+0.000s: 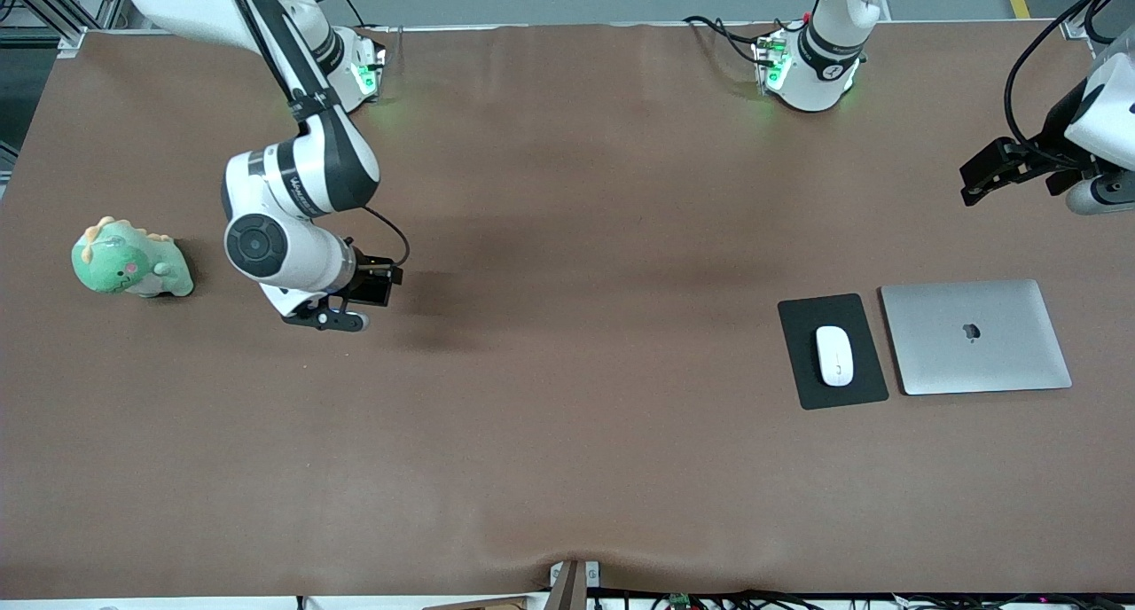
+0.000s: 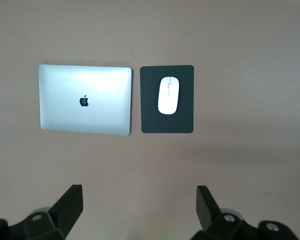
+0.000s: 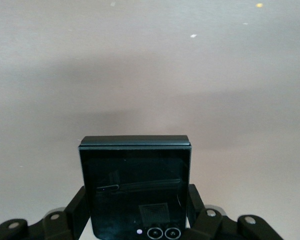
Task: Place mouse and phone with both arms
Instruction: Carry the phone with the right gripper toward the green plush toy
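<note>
Jaws of the right gripper (image 1: 377, 284) are pinched on the phone (image 3: 136, 187), one finger against each of its side edges, and they hold it in the air over bare table toward the right arm's end. Jaws of the left gripper (image 2: 140, 210) are spread wide with nothing between them, up in the air over the table edge at the left arm's end, well apart from everything lying there.

Largest of all is the brown table (image 1: 567, 433), which carries everything else. Next come the two white arms: the right arm (image 1: 293, 193) reaches down from its green-lit base and bends over the table, and the left arm (image 1: 1099, 113) shows only partly at the picture's edge.

A closed silver laptop (image 1: 975, 337) lies flat on the table, below the left gripper in its wrist view and well apart from it. Just beside the laptop, on the side toward the right arm's end, lies a dark pad (image 1: 832, 351), its edge close to the laptop's edge with a narrow strip of table between them.

A green stuffed dinosaur toy (image 1: 131, 260) sits on the table near the right gripper, farther toward the right arm's end of the table.

The phone is black and nearly square with a glossy face, tilted in the right gripper's hold. The white mouse (image 1: 834, 355) rests on the dark pad, near its middle.
</note>
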`<state>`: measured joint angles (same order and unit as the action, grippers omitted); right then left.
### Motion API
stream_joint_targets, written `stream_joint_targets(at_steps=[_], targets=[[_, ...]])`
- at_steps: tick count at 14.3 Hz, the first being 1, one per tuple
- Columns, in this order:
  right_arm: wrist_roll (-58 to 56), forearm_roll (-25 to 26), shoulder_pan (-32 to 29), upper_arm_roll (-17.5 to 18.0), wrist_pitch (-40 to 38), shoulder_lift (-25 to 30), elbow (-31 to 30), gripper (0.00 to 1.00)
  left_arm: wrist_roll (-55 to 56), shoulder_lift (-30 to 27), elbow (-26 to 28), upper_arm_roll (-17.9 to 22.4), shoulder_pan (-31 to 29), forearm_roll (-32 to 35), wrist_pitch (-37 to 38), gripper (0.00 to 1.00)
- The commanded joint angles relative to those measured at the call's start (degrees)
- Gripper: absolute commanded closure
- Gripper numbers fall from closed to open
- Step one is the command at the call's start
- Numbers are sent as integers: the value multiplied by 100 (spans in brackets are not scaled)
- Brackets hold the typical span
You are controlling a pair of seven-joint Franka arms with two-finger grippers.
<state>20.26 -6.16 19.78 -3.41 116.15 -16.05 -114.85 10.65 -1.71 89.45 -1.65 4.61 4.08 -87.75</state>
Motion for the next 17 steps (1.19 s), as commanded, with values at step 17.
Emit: stream_joint_targets(at_steps=[17], targets=[[-3107, 599, -2628, 86, 2526, 244, -2279, 100, -37, -127, 81, -55, -39, -127, -32, 0]])
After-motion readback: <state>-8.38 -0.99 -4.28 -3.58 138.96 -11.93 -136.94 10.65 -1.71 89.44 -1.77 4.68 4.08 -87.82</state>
